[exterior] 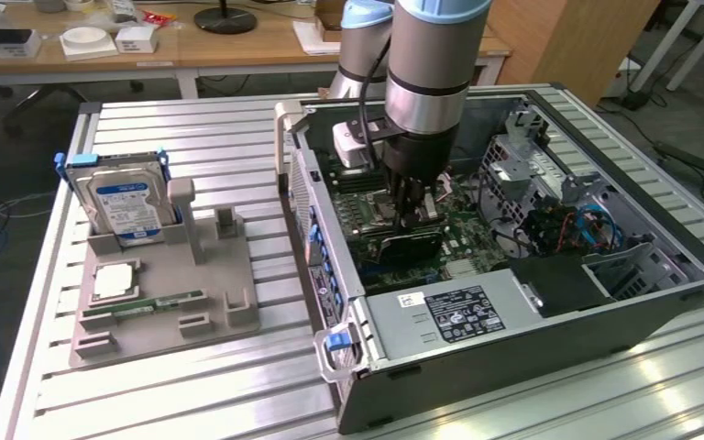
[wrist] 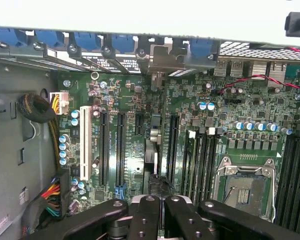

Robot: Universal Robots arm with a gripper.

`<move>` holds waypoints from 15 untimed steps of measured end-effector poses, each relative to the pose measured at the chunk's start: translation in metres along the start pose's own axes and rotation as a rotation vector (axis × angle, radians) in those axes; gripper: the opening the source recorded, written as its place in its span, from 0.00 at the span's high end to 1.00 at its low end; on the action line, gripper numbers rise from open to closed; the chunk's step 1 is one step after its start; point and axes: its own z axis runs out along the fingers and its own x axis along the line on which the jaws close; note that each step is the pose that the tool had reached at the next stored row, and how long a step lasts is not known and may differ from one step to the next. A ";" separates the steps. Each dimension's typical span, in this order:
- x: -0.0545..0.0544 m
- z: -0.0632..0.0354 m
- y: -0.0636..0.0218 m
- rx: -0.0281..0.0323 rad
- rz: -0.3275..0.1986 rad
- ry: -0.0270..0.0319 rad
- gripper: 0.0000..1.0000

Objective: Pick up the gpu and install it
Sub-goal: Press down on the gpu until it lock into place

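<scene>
The gpu (wrist: 152,152) appears edge-on as a slim dark strip standing upright over the motherboard (wrist: 135,125), among the long black expansion slots. Its silvery bracket (wrist: 157,65) reaches the case's rear wall by the blue slot clips. My gripper (wrist: 156,212) is shut on the card's upper edge, with its two black fingers (wrist: 142,217) pressed close together. In the exterior view my gripper (exterior: 407,213) reaches straight down inside the open computer case (exterior: 327,275), and the dark gpu (exterior: 401,246) sits just below it. Whether the card is seated in a slot I cannot tell.
On the exterior view's left, a grey holder (exterior: 205,316) carries a blue-labelled hard drive (exterior: 126,206), a processor chip (exterior: 116,280) and a green memory stick (exterior: 157,302). Inside the case are the power supply (exterior: 450,316), drive cages (exterior: 535,174), cable bundles (wrist: 35,107) and the processor socket (wrist: 245,187).
</scene>
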 end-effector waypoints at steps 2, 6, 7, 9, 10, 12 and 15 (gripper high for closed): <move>0.000 0.0000 0.0000 0.0000 0.000 0.0000 0.90; 0.000 -0.0003 0.0023 0.0000 0.000 -0.0001 0.90; 0.000 -0.0005 0.0051 0.0000 0.000 -0.0003 0.90; 0.000 -0.0013 0.0127 0.0000 0.000 -0.0002 0.90; 0.000 -0.0016 0.0163 -0.0004 0.000 -0.0003 0.90; 0.000 -0.0018 0.0184 0.0000 0.000 -0.0003 0.90; 0.000 -0.0018 0.0186 -0.0165 -0.001 0.0063 0.90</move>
